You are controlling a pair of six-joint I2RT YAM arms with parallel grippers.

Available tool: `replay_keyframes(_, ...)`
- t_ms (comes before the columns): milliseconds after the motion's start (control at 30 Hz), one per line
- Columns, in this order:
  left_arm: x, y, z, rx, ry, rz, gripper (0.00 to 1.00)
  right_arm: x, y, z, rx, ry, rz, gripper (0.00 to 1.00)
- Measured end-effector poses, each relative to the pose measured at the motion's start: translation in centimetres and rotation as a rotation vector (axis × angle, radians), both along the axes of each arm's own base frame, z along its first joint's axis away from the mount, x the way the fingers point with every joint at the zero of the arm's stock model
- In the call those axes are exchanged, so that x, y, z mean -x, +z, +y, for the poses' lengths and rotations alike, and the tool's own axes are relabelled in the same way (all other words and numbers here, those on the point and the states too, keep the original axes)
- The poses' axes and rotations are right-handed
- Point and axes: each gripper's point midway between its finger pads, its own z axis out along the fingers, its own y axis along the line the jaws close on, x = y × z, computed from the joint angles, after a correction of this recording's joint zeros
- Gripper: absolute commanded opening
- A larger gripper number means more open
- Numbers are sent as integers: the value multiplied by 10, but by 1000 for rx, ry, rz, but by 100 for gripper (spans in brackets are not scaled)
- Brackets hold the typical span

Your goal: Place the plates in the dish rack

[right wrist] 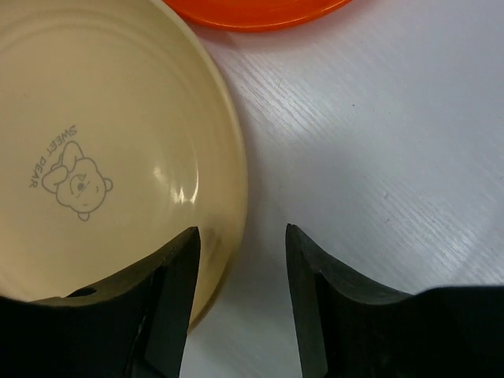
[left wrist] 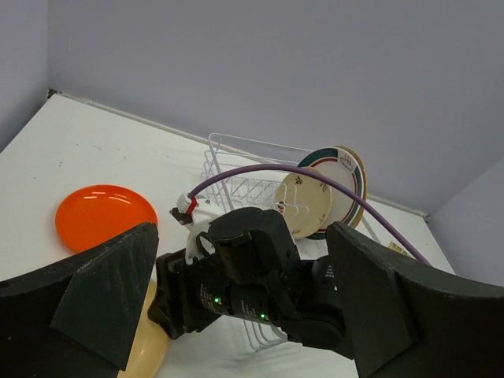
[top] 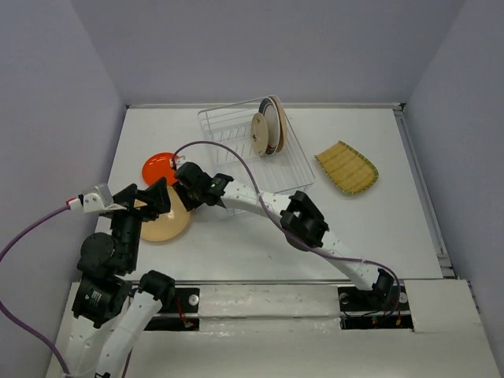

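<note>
A tan plate (right wrist: 102, 157) with a small bear print lies flat on the table. My right gripper (right wrist: 242, 244) is open and straddles its right rim, one finger over the plate and the other over bare table. From above, the right gripper (top: 187, 203) is at the edge of the tan plate (top: 165, 227). An orange-red plate (top: 157, 167) lies just beyond it. The dish rack (top: 293, 161) holds a cream plate (top: 259, 134) and a teal-rimmed plate (left wrist: 347, 170) upright. My left gripper (left wrist: 242, 236) is wide open and empty, hovering by the tan plate's left side.
A yellow-green striped squarish plate (top: 347, 167) lies to the right of the rack. The right arm (top: 307, 224) stretches diagonally across the table's middle, and its purple cable (top: 228, 150) loops over the rack's front. Grey walls close in the table on three sides.
</note>
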Motion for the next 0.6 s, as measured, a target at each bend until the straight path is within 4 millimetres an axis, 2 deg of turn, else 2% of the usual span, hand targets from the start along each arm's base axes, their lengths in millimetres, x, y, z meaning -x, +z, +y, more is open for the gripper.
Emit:
replay_keyframes(67, -4, -5, -1, -10, 1, 23, 99, 3, -1, 2, -10, -6, 16, 20)
replay_keyframes(200, -11, -16, -4, -34, 2, 77, 99, 6, 0, 7, -34, -18, 29, 7)
replay_keyframes(300, -11, -22, -4, -47, 3, 104, 99, 7, 1, 11, -64, -31, 37, 7)
replay_keyframes(433, -9, -17, -1, -52, 15, 119, 99, 11, 11, 6, -75, -47, 42, 7)
replay_keyframes(567, -8, -8, 0, -54, 20, 128, 99, 15, 49, -4, -105, -53, 16, 7)
replay_keyframes(600, -8, -8, 0, -55, 17, 136, 99, 17, 68, -9, -124, -57, 2, 7)
